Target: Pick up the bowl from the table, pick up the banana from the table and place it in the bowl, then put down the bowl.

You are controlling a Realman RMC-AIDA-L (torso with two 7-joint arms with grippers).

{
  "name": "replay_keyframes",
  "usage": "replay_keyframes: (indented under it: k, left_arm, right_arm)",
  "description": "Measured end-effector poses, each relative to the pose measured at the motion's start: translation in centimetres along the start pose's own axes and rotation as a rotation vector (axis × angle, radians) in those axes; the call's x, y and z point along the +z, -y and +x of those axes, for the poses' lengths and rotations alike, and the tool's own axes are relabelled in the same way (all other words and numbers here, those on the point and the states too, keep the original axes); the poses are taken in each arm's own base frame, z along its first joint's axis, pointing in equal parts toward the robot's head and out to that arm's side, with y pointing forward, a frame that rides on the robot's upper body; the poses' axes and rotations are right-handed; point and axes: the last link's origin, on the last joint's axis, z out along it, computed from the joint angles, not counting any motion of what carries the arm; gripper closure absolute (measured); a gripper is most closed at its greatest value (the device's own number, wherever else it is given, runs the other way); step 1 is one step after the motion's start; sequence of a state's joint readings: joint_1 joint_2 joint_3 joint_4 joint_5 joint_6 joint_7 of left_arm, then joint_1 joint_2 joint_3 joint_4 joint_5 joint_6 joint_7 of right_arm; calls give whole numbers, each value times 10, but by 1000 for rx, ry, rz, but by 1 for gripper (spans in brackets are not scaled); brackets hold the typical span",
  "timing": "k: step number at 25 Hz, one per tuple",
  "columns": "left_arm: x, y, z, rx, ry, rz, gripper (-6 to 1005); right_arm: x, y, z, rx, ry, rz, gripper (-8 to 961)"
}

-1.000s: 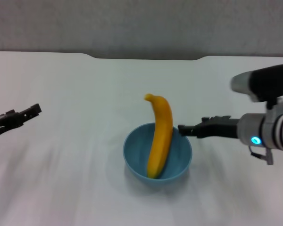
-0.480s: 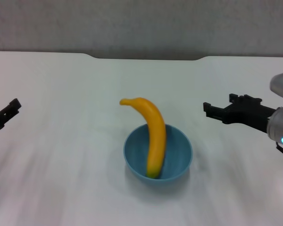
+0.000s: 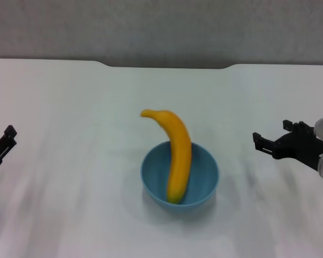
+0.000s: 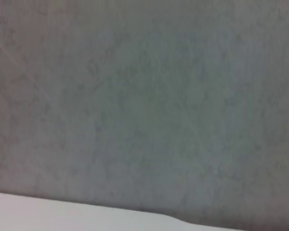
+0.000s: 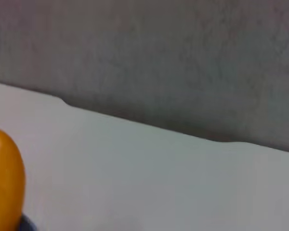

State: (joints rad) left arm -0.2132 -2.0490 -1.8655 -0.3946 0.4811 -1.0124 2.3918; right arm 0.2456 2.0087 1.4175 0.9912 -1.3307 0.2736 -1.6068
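The light blue bowl [image 3: 202, 185] stands on the white table [image 3: 70, 97], in the middle and near the front. The yellow-orange banana [image 3: 177, 156] leans in it, its lower end on the bowl's bottom and its stem tip sticking out over the far left rim. My right gripper [image 3: 270, 134] is open and empty, well to the right of the bowl and apart from it. My left gripper [image 3: 4, 144] is at the far left edge, far from the bowl. The right wrist view shows part of the banana [image 5: 5, 183] and a sliver of the bowl's rim [image 5: 26, 225].
The table's far edge has a shallow notch [image 3: 167, 66] with a grey wall [image 3: 161, 27] behind it. Bare tabletop lies on both sides of the bowl. The left wrist view shows only the wall [image 4: 144, 96] and a strip of table [image 4: 48, 214].
My right gripper has let go at the bowl's right rim and pulled back to the right. My left gripper has moved further left. The banana's top has swung to the left.
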Motion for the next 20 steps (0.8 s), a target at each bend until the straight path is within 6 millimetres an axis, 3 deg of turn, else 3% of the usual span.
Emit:
replay_keyframes:
  k: [6,10,14,20]
  left_arm:
    - [-2,0,-4,12,-3,13,104]
    - [-2,-1,-3,23,-15,4,104]
    - [-1,-5,-2,29,-26,-15,104]
    - [-3,-10,-8,29,-26,-24,104]
  right_arm:
    - [-11,-3,10,-40,80,-33,69]
    - [-30,-5,23,-50,299,-69,69]
    - [-51,6,39,-123,492,47,69]
    - [-53,9,43,-104,512,70,70]
